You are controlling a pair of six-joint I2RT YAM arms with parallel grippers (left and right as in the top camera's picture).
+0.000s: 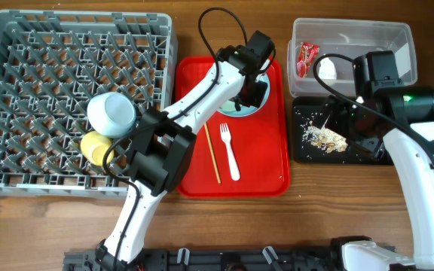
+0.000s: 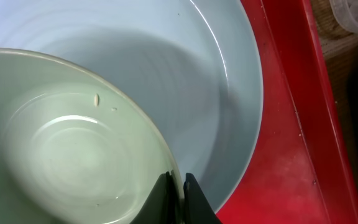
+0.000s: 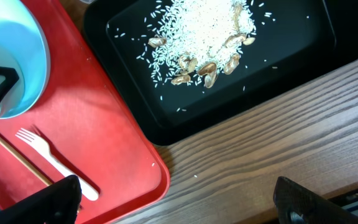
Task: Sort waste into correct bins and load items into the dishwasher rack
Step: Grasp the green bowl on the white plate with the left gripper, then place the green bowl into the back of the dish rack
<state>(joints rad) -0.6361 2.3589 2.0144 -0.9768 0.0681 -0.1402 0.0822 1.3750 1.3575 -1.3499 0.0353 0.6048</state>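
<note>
In the near-closed pinch of the left gripper (image 2: 176,186), only the thin rim of a round pale-green bowl (image 2: 61,143) is held; lifting could slip it onto the pale-blue dish (image 2: 166,62) below.

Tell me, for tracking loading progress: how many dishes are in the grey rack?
2. A pale blue bowl sits in the rack, right of centre; a small yellow cup lies beside it. The left arm covers the rack's near right corner, possibly hiding more.
</note>
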